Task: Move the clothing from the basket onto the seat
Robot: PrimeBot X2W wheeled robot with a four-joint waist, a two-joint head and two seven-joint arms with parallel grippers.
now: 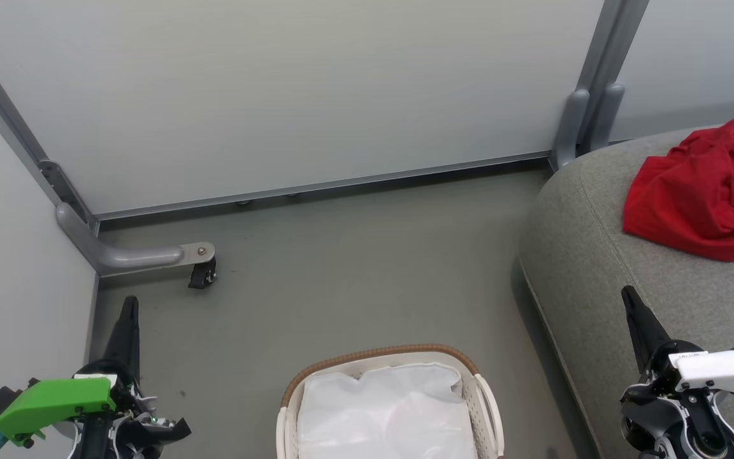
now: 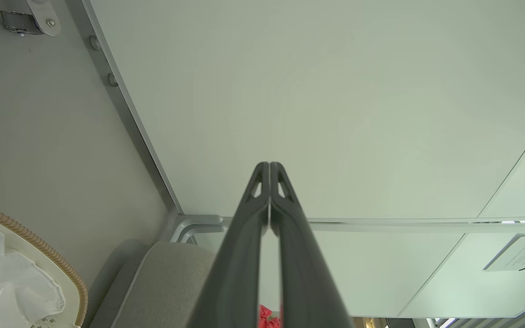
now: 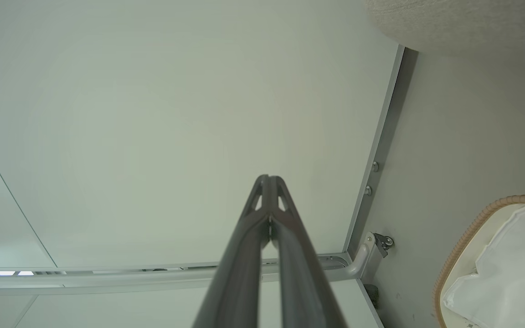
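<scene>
Grey-white partition panels [image 1: 290, 89] in metal frames fill the head view from 10 to 1 o'clock and meet the dull grey floor [image 1: 354, 274] across the middle. The seat [image 1: 596, 268], a big grey woven cushion with a rounded corner and a stitched seam, takes the edge from 3 to 5 o'clock and stands on that floor. At 6 o'clock the basket [image 1: 380, 355] sits on the floor just beside the seat, its brown woven-look rim curving over white perforated walls. The bottom edge of the view cuts it off. A white cloth liner [image 1: 386, 414] lies crumpled inside it. The clothing [image 1: 705, 191], a bright red bunched heap with a small white patch at its right edge, rests on top of the seat at 2 to 3 o'clock, well apart from the basket.

The left end effector [image 1: 129, 303] points up at 8 o'clock over the floor, its two dark fingers pressed together and holding nothing. The right end effector [image 1: 627, 294] at 4 o'clock is over the seat, below the clothing and clear of it. Its fingers too are pressed together with nothing between them. A small black caster [image 1: 202, 274] on a partition foot stands at 9 o'clock.
</scene>
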